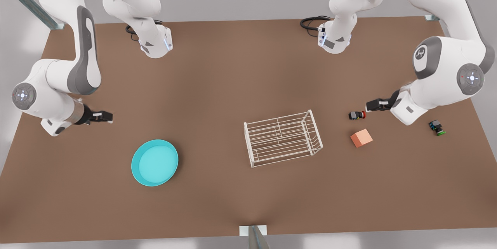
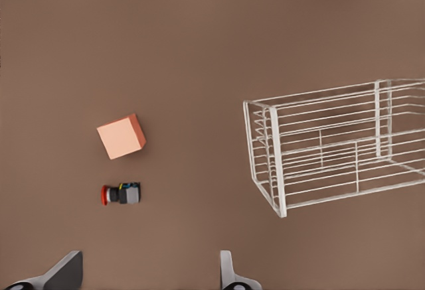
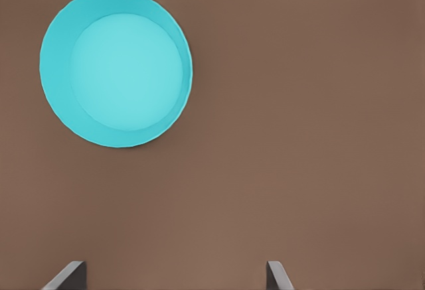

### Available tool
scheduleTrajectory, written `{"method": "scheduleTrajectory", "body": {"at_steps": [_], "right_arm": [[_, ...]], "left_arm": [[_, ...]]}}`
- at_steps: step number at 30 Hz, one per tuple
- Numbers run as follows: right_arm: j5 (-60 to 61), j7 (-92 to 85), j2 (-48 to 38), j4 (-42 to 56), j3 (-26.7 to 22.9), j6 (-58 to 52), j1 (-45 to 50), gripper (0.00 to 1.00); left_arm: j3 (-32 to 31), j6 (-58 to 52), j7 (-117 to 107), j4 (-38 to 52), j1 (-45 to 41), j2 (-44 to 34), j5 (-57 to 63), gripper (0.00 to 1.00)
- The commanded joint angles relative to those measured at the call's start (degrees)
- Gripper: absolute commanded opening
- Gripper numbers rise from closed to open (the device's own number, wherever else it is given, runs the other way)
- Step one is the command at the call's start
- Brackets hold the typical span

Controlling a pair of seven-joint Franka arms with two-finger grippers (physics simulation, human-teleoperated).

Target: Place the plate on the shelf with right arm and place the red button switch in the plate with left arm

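Note:
The turquoise plate (image 1: 154,162) lies flat on the brown table toward the front view's left, and it also appears in the right wrist view (image 3: 116,68). My right gripper (image 1: 105,117) hovers open, up-left of it and apart from it, with its fingertips (image 3: 73,271) spread wide. The white wire shelf (image 1: 249,144) stands mid-table (image 2: 277,164). The red button switch (image 1: 356,115) lies on its side on the table at the front view's right (image 2: 120,194). My left gripper (image 1: 369,106) is open just beside it and holds nothing.
A salmon-orange cube (image 1: 361,138) sits close below the red switch (image 2: 121,136). A green-capped black switch (image 1: 437,127) lies farther toward the front view's right, near the left arm's wrist. Bare table separates the plate from the shelf.

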Motion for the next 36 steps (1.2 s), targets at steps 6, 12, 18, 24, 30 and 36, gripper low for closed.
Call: {"method": "scheduleTrajectory", "body": {"at_steps": [6, 12, 18, 24, 30, 36], "right_arm": [[3.21, -8.54, 13.66, 9.92, 0.16, 9.7, -1.27, 1.0], [18.85, -14.08, 28.16, 21.79, 1.04, 9.7, -2.32, 1.0], [24.39, -13.37, 37.13, 26.1, 2.27, 9.88, -2.5, 1.0], [23.77, -16.54, 39.68, 25.4, 2.71, 8.38, -4.52, 1.0], [23.77, -16.89, 41.7, 25.49, 2.71, 7.94, -4.43, 0.95], [22.46, -16.27, 41.79, 26.1, 2.1, 8.2, -2.5, 0.8]], "left_arm": [[0.2, 5.45, -5.4, 0.03, -0.98, 1.89, 2.17, 1.0], [0.2, 5.36, -5.14, -0.23, -1.07, 2.24, 5.16, 1.0], [0.2, 5.36, -5.49, -0.32, -1.07, 2.24, 5.16, 1.0], [0.2, 5.36, -5.49, -0.76, -1.15, 2.32, 5.16, 1.0], [0.2, 5.36, -5.49, -0.76, -1.15, 2.32, 5.16, 1.0], [0.2, 5.01, -5.58, -0.85, -1.15, 2.32, 5.16, 1.0]]}}
